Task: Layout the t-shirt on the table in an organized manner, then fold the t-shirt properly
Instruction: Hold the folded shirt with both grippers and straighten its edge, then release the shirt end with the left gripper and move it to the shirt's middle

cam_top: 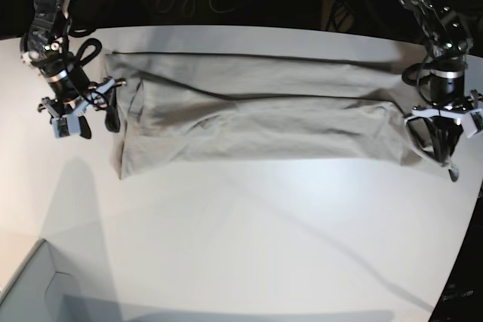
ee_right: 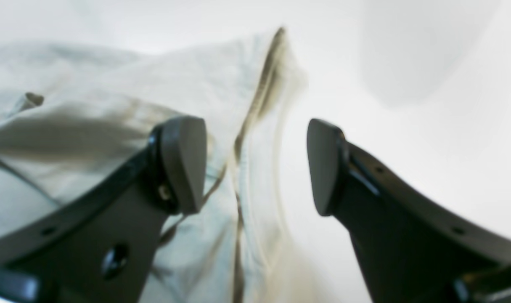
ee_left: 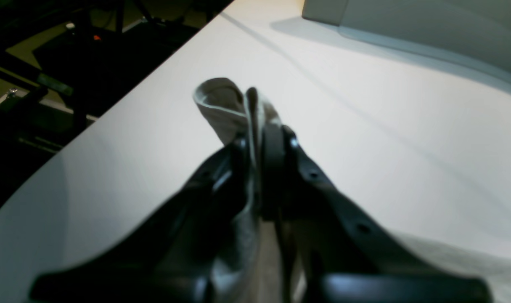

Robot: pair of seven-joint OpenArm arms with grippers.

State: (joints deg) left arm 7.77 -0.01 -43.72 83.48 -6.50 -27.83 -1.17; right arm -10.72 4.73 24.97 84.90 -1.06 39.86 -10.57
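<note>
The t-shirt [cam_top: 256, 122] lies stretched out on the white bench [cam_top: 249, 239], in the half of it nearest the far edge. Its long axis runs from the bench's left side to its right side in the base view, roughly parallel to the far edge. The cloth forms a long, low band with a diagonal fold crossing its middle, and the lower hem side makes a fairly straight line facing the near edge. One short end sits just beside the right end effector [cam_top: 94, 107], close to the bench's left edge in that view; the other short end reaches the left end effector [cam_top: 447, 148] near the curved right edge.

The left end effector is pinched tightly on a bunched corner of the t-shirt [ee_left: 234, 109]. In the left wrist view a rolled tuft of cloth sticks out past the closed fingertips, and more fabric trails back beneath the fingers [ee_left: 276, 168]. That corner is lifted well off the bench [ee_left: 364, 126], with the rounded bench edge close on one side.

The right end effector [ee_right: 257, 164] stands wide apart and has hold of nothing. In the right wrist view its two pads [ee_right: 186, 164] hang just above the t-shirt [ee_right: 112, 105]; one is over the cloth and the other over bare bench [ee_right: 406, 126], with a seamed edge of the fabric running between them.

A pale grey box corner [cam_top: 30, 284] sits at the near left corner of the bench.
</note>
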